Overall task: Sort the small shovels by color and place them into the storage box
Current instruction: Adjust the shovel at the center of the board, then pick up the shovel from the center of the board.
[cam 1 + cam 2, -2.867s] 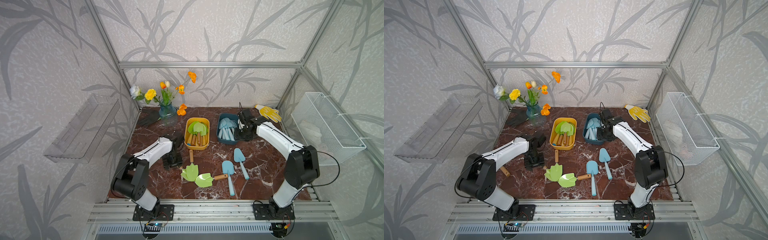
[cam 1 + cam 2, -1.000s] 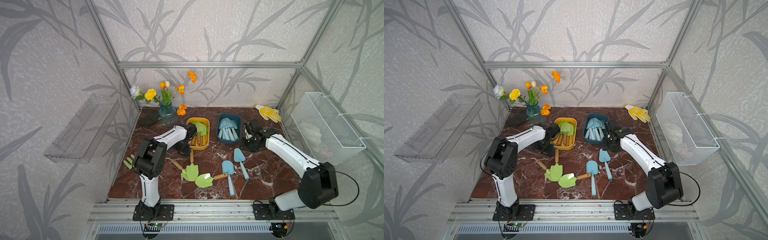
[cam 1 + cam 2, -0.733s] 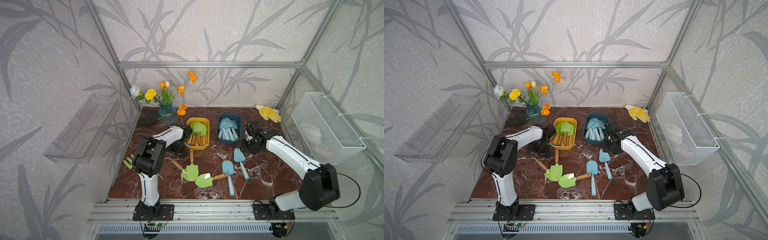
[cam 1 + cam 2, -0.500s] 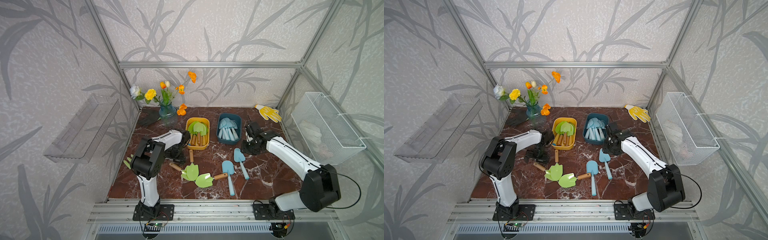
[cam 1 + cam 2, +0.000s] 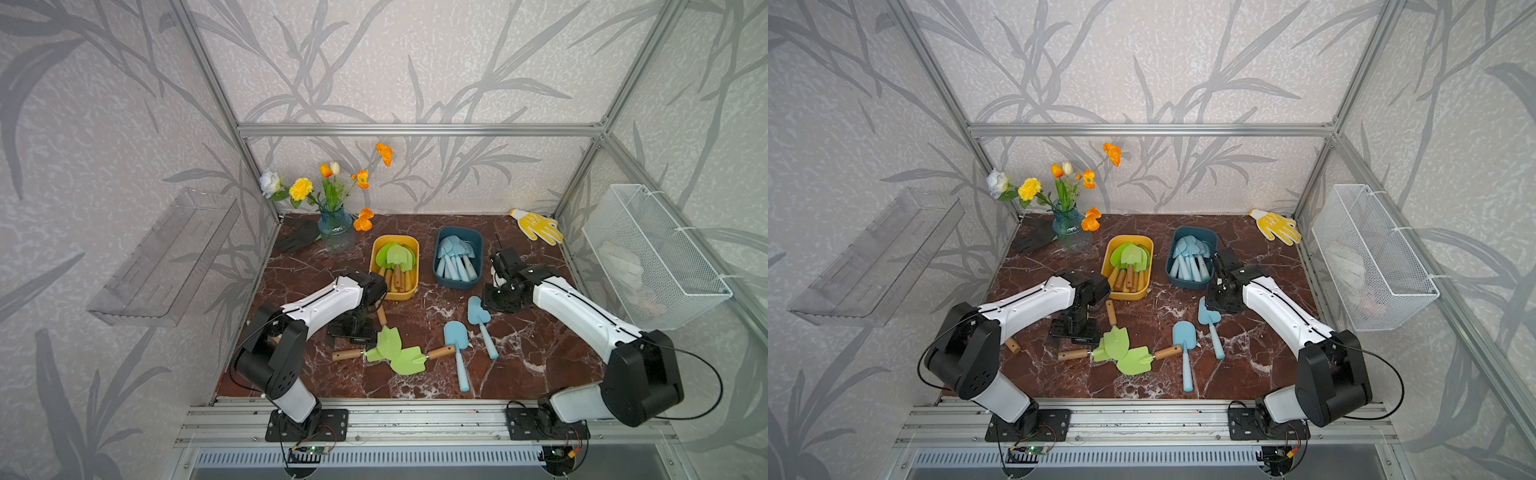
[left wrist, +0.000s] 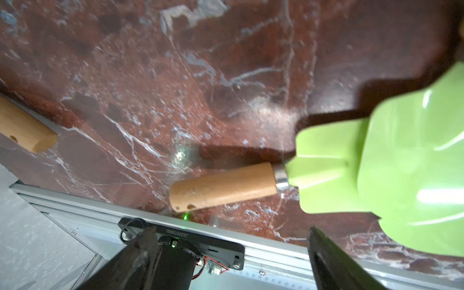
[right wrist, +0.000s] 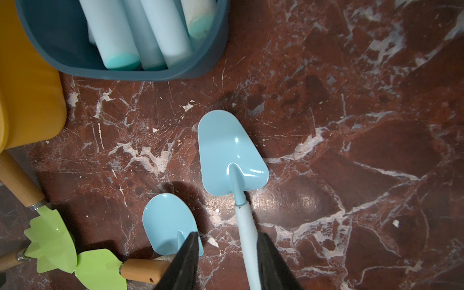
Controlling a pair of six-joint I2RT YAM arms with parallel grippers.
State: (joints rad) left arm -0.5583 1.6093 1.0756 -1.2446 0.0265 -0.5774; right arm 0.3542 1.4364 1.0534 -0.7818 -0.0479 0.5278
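Jaws of the left pincer were seen spread wide, nothing gripped. It was positioned low over the tabletop, next to the wooden handle of a green shovel. The right pincer was set narrow but unclamped. The handle of a blue shovel was framed between its fingers, with a gap visible on one side. A second blue shovel was laid just beside it. Both were seen to be all pale blue plastic.

Three loose green shovels were laid on the tabletop, lime blades overlapped, tan wooden handles splayed outward.

Behind them, the yellow box was filled with boxed green shovels only, blades toward the back wall. The dark blue box, just beside it, was filled with boxed blue shovels only. In both top views five shovels and part of one more tool were counted outside the boxes.
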